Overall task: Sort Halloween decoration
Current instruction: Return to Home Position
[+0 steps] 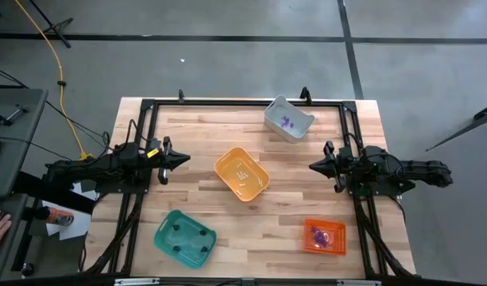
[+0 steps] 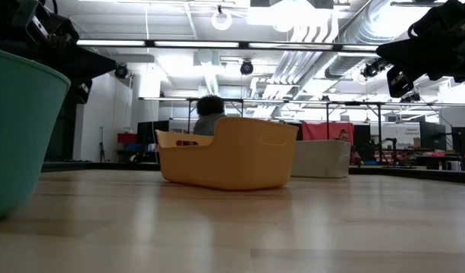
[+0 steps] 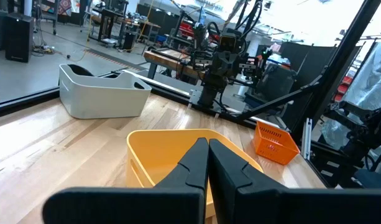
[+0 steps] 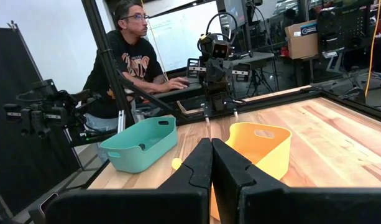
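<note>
At table left, the left gripper is hovering, jaws together. Sorted black trinkets are sitting in the teal bin, whitish trinkets in the yellow bin, purple trinkets in the grey bin and orange bin. Opposite, the right gripper is hovering, jaws likewise together. Risk: a low homing swing clipping a bin, spilling contents.

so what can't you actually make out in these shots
High view: the trinkets in the yellow bin are too small to identify by shape.
Low view: the yellow bin's wall hides its contents; the green bin is cut off by the left edge.
Wrist views: only a black trinket in the teal bin shows; bin walls block the rest.
</note>
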You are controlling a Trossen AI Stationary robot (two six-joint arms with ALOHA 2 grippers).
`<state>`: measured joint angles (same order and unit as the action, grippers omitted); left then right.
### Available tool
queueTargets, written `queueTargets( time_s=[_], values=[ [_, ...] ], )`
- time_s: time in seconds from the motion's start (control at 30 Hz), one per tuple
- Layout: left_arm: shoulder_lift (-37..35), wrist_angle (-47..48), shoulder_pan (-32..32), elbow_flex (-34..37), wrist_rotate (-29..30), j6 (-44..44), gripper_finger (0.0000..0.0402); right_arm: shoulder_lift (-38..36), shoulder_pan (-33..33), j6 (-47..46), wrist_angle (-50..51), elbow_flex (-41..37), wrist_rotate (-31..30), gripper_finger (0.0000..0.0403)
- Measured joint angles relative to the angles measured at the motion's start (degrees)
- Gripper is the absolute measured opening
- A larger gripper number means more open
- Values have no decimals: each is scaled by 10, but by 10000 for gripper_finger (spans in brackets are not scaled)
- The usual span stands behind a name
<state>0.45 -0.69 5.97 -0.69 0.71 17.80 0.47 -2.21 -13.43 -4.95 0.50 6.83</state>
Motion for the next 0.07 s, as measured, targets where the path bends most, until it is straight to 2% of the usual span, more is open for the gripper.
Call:
queueTargets(
  time_s=[0.07],
  values=[
    [0, 0, 0, 0, 0, 0, 1, 0, 0, 0, 0, 0, 0, 0]
  ],
)
